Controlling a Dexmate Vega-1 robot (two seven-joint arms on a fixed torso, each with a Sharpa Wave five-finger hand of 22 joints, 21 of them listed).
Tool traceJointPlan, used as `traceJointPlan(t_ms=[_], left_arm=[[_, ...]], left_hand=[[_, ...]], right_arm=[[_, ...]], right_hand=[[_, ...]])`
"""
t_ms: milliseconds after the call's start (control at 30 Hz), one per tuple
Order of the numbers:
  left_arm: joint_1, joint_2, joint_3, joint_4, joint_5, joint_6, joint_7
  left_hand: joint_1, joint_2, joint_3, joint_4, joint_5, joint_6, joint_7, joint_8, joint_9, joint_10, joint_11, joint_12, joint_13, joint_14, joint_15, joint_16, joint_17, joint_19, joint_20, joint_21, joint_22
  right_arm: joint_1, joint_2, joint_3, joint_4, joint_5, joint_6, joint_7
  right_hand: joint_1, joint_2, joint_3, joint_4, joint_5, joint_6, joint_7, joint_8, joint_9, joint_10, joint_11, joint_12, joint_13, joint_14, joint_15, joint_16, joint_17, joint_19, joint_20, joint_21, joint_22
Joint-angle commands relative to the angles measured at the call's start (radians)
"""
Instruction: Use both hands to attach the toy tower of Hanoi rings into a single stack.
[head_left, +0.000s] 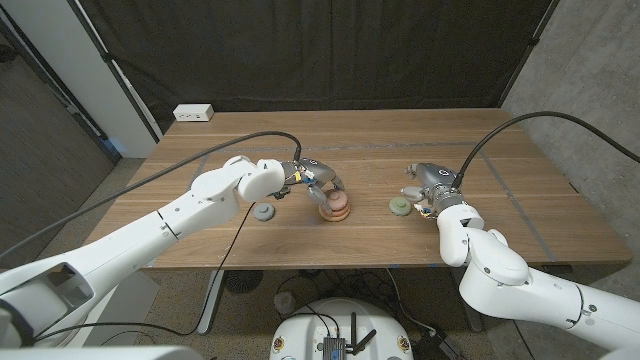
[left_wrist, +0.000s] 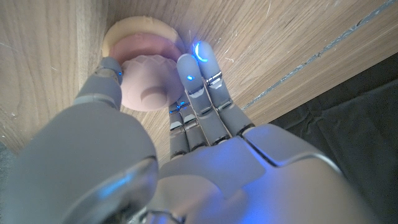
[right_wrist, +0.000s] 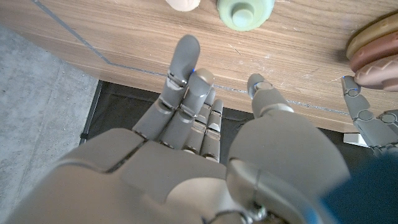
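Left robot hand (head_left: 322, 183) wrapped around the pink top ring (left_wrist: 148, 84) of a small ring stack (head_left: 334, 207) at mid tabletop (head_left: 400, 135), apparently gripping it. Right robot hand (head_left: 428, 186) empty, fingers loosely spread, just beside a loose green ring (head_left: 400, 206). Grey ring (head_left: 264, 211) lying alone left of the stack.

Left hand (head_left: 318, 180) curls its fingers around something; right hand (head_left: 428, 185) hovers, fingers apart.
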Motion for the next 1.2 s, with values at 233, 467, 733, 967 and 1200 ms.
traceJointPlan(t_ms=[233,467,733,967,1200], left_arm=[[-0.004,-0.003,0.01,-0.003,0.024,0.016,-0.019],[-0.008,-0.004,0.017,-0.011,0.043,0.028,-0.04],[-0.01,-0.001,0.018,-0.023,0.056,0.033,-0.061],[-0.012,0.0,0.018,-0.037,0.068,0.04,-0.083],[-0.014,0.004,0.013,-0.05,0.076,0.044,-0.103]], left_hand=[[-0.014,-0.008,-0.001,-0.003,-0.001,-0.035,0.001,-0.002,-0.001,-0.038,0.013,-0.001,0.001,-0.009,-0.093,-0.001,0.005,-0.008,-0.109,-0.002,0.001],[-0.019,-0.018,-0.005,-0.004,-0.003,-0.075,0.01,-0.008,-0.003,-0.081,0.024,-0.007,-0.003,-0.025,-0.093,-0.008,0.001,-0.025,-0.106,-0.01,0.001],[-0.029,-0.029,-0.011,-0.003,-0.006,-0.128,0.02,-0.01,-0.006,-0.136,0.042,-0.01,-0.007,-0.047,-0.092,-0.015,0.0,-0.045,-0.098,-0.018,0.001],[-0.04,-0.038,-0.018,-0.002,-0.01,-0.167,0.037,-0.012,-0.009,-0.168,0.066,-0.008,-0.011,-0.065,-0.092,-0.022,-0.004,-0.055,-0.091,-0.025,0.0],[-0.045,-0.04,-0.02,0.0,-0.011,-0.182,0.043,-0.01,-0.011,-0.178,0.075,-0.005,-0.013,-0.07,-0.092,-0.024,-0.006,-0.06,-0.088,-0.028,0.0]], right_arm=[[0.004,-0.005,-0.005,-0.003,0.017,-0.008,-0.014],[0.007,-0.006,-0.01,-0.005,0.021,-0.011,-0.017],[0.008,-0.009,-0.013,-0.007,0.024,-0.011,-0.025],[0.009,-0.014,-0.012,-0.011,0.028,-0.008,-0.029],[0.011,-0.016,-0.016,-0.014,0.028,-0.012,-0.029]], right_hand=[[-0.002,0.004,0.009,-0.001,0.006,0.004,0.001,-0.003,0.002,0.011,-0.002,-0.003,0.006,-0.005,-0.005,0.005,0.001,0.004,-0.047,-0.002,0.003],[-0.003,0.004,0.011,-0.001,0.006,0.004,0.001,-0.003,0.002,0.009,-0.002,-0.003,0.007,-0.005,-0.005,0.005,0.0,0.004,-0.047,-0.002,0.003],[-0.004,0.003,0.012,-0.001,0.007,0.005,0.002,-0.003,0.002,0.011,-0.001,-0.004,0.006,-0.004,-0.005,0.006,0.001,0.004,-0.047,-0.001,0.004],[-0.005,0.004,0.013,-0.001,0.007,0.005,-0.001,-0.003,0.002,0.012,-0.001,-0.004,0.006,-0.008,-0.005,0.003,-0.003,0.005,-0.047,-0.002,0.003],[-0.005,0.004,0.014,-0.001,0.008,0.008,0.005,-0.003,0.002,0.012,-0.004,-0.003,0.007,-0.004,-0.005,0.006,0.0,0.006,-0.047,-0.001,0.003]])
